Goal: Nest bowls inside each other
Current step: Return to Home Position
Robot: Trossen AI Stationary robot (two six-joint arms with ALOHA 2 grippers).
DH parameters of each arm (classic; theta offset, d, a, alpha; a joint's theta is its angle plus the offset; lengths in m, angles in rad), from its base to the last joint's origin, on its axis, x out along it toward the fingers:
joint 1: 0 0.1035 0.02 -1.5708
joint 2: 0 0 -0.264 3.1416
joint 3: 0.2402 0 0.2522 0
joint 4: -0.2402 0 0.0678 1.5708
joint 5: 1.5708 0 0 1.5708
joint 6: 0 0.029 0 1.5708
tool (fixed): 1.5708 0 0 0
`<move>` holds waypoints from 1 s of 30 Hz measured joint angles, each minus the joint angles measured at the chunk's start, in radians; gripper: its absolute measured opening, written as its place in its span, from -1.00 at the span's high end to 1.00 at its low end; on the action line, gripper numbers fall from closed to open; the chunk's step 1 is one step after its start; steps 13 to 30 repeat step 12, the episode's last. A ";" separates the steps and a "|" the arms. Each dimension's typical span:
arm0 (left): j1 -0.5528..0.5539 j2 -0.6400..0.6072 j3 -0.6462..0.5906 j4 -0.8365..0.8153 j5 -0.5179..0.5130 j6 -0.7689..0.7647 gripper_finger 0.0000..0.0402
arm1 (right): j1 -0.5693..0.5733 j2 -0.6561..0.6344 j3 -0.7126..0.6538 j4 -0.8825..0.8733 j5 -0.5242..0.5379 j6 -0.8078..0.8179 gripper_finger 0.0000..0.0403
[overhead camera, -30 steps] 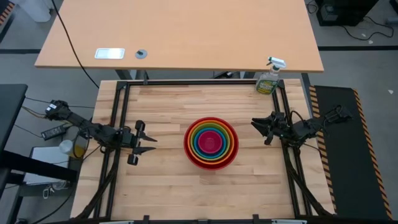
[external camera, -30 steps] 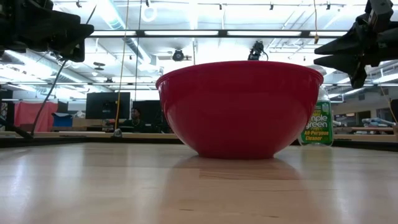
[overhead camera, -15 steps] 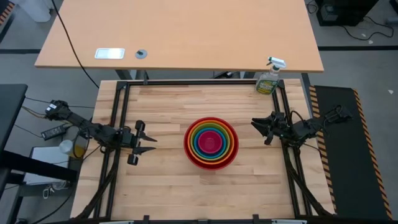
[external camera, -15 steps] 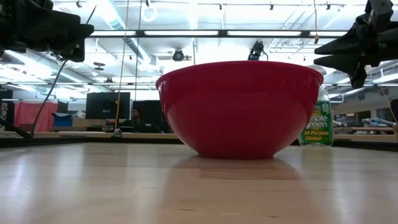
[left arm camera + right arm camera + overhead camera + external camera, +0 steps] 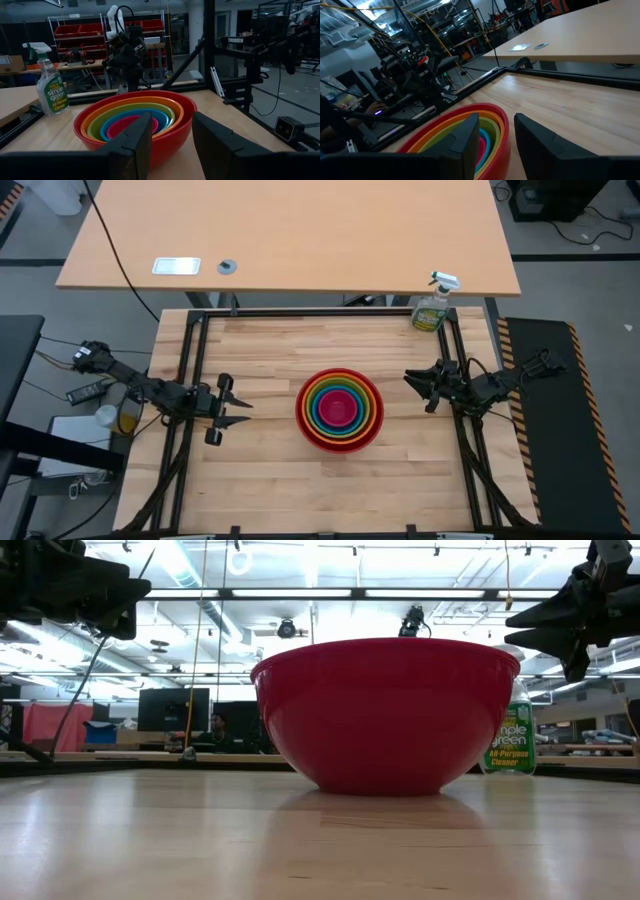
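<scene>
The bowls (image 5: 340,410) stand nested on the wooden table's middle: red outermost, then orange, lime green, blue, and magenta-pink innermost. The red bowl (image 5: 385,712) rests on its base. My left gripper (image 5: 240,411) hovers open left of the stack, pointing level at it. My right gripper (image 5: 410,385) hovers open right of the stack, also level. Both wrist views show the nested bowls (image 5: 135,122) (image 5: 465,137) beyond open fingers with nothing between them.
A green spray bottle (image 5: 431,308) stands at the table's far right corner. A black frame (image 5: 300,315) runs round the table's edges. A larger tan table (image 5: 290,235) lies beyond. Bare wood surrounds the stack on the near and far sides.
</scene>
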 joint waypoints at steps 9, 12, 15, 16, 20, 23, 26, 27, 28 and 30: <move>0.000 0.000 0.000 0.000 0.000 -0.001 0.29 | 0.000 0.000 0.000 0.000 0.000 0.000 0.34; 0.000 0.000 0.000 0.000 0.000 -0.006 0.29 | 0.000 0.000 0.000 0.000 0.000 0.000 0.34; 0.000 0.000 0.000 0.000 0.000 -0.006 0.29 | 0.000 0.000 0.000 0.000 0.000 0.000 0.34; 0.000 0.000 0.000 0.000 0.000 -0.006 0.29 | 0.000 0.000 0.000 0.000 0.000 0.000 0.34; 0.000 0.000 0.000 0.000 0.000 -0.006 0.29 | 0.000 0.000 0.000 0.000 0.000 0.000 0.34; 0.000 0.000 0.000 0.000 0.000 -0.006 0.29 | 0.000 0.000 0.000 0.000 0.000 0.000 0.34; 0.000 0.000 0.000 0.000 0.000 -0.006 0.29 | 0.000 0.000 0.000 0.000 0.000 0.000 0.34; 0.000 0.000 0.000 0.000 0.000 -0.006 0.29 | 0.000 0.000 0.000 0.000 0.000 0.000 0.34; 0.000 0.000 0.000 0.000 0.000 -0.006 0.29 | 0.000 0.000 0.000 0.000 0.000 0.000 0.34; 0.000 0.000 0.000 0.000 0.000 -0.006 0.29 | 0.000 0.000 0.000 0.000 0.000 0.000 0.34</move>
